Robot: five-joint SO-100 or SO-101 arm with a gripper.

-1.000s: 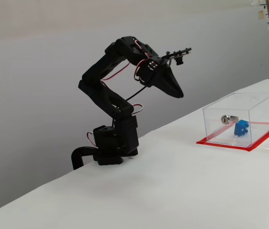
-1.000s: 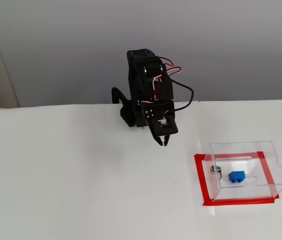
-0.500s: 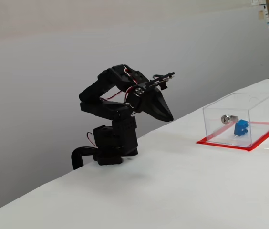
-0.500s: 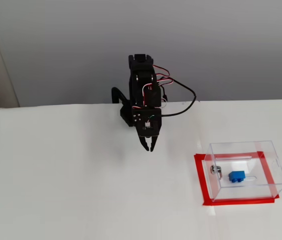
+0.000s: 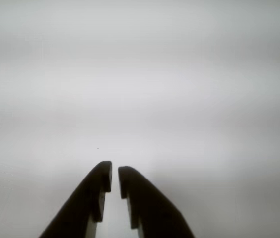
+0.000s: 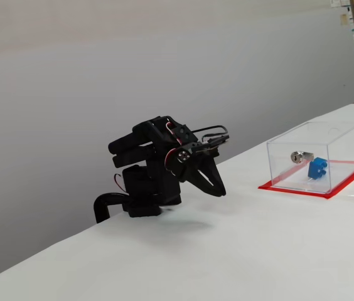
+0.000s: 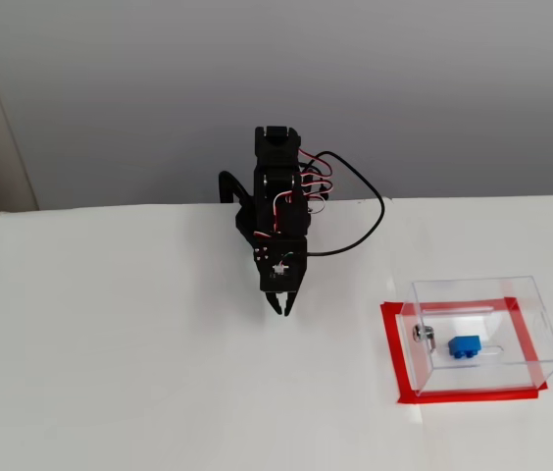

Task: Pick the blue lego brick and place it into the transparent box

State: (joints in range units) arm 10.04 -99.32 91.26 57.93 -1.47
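The blue lego brick (image 6: pixel 317 167) (image 7: pixel 464 344) lies inside the transparent box (image 6: pixel 340 135) (image 7: pixel 473 284), beside the silver lock cylinder (image 6: pixel 297 156) (image 7: pixel 424 335). The box stands on a red border (image 6: pixel 299 190) (image 7: pixel 393 358) at the right of both fixed views. My black gripper (image 6: pixel 221 192) (image 7: pixel 278 308) is folded low near the arm's base, well left of the box, tips pointing down at the white table. In the wrist view the gripper (image 5: pixel 114 171) shows two dark fingers with only a thin slit between them and nothing held.
The arm's base (image 6: pixel 145 200) is clamped at the table's far edge by the grey wall. A black cable (image 7: pixel 370 201) loops out to the arm's right. White tabletop (image 7: pixel 139 373) stretches to the left and front of the arm.
The arm has folded down and back from a raised pose. The gripper dropped close to the table and swung away from the box. The brick and box have not moved.
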